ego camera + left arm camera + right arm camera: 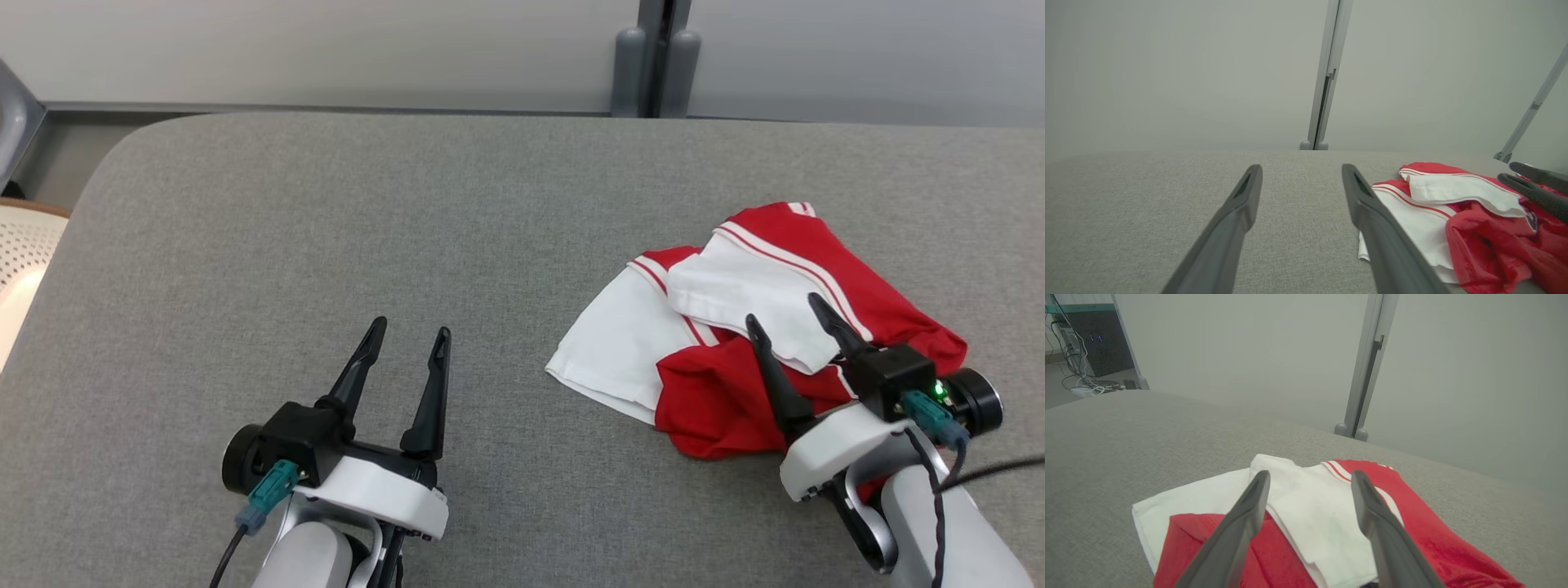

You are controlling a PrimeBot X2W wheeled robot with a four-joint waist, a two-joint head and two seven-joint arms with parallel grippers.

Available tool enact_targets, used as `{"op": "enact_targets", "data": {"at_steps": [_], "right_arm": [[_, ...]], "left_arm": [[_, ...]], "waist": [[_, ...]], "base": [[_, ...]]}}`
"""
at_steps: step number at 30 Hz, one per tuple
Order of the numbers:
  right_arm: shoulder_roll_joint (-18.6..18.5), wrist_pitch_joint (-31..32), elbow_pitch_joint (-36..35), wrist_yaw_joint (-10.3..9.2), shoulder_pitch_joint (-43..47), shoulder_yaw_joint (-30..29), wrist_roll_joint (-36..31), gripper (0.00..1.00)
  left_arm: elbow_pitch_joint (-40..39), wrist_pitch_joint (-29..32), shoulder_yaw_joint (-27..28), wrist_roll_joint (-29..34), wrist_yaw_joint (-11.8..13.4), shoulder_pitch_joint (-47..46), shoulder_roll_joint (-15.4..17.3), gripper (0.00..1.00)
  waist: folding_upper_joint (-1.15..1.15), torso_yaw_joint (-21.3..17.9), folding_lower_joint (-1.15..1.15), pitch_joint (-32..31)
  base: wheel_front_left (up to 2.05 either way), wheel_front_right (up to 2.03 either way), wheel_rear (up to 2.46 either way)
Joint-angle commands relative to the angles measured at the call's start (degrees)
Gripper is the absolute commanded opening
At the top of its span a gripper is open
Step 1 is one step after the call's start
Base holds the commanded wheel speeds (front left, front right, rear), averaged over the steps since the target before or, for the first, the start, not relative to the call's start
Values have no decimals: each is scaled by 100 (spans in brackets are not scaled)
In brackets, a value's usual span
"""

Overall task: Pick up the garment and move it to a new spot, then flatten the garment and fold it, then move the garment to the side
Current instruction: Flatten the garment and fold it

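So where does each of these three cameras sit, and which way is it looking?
Head view: on the head, looking down at the table and garment; open left gripper and right gripper at the bottom.
Left wrist view: on the left wrist, looking along its fingers across the table to the wall.
Right wrist view: on the right wrist, looking along its fingers over the garment.
Shared: both wrist views show the garment and the grey post.

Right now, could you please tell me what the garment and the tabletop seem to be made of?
The garment looks like thin, soft fabric, perhaps a synthetic knit: it lies in loose folds and its red parts shine faintly. The tabletop seems covered in matte grey cloth with a fine flecked weave.
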Motion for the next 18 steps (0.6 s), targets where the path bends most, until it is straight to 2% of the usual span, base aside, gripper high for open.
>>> {"op": "enact_targets", "data": {"at_steps": [1, 7, 13, 14, 15, 16, 18], "right_arm": [[-95, 106, 95, -10, -146, 87, 74, 100], [-612, 655, 648, -10, -1050, 649, 411, 100], [-998, 1255, 981, -10, -1530, 1267, 832, 100], [-1039, 1347, 1000, -10, -1581, 1342, 948, 96], [-1090, 1402, 1006, -10, -1636, 1391, 1022, 24], [-1148, 1425, 1002, -10, -1691, 1451, 1077, 0], [-1189, 1433, 1014, -11, -1739, 1486, 1216, 0]], "left_arm": [[-14, -26, -29, -42, 28, -106, 16, 100], [-1, -26, -273, -166, 80, -377, 18, 100], [-26, -26, -403, -305, 169, -467, 18, 100], [-23, -26, -416, -323, 189, -460, 17, 100], [-24, -26, -429, -330, 198, -460, 16, 100], [-23, -26, -440, -336, 201, -457, 17, 100], [-3, -26, -459, -344, 203, -443, 17, 100]], "waist": [[0, 159, 0, 222], [0, 427, 0, 562], [0, 616, 0, 691], [0, 632, 0, 700], [0, 646, 0, 708], [0, 659, 0, 710], [0, 681, 0, 687]], "base": [[0, 0, 0], [0, 0, 0], [0, 0, 0], [0, 0, 0], [0, 0, 0], [0, 0, 0], [0, 0, 0]]}}
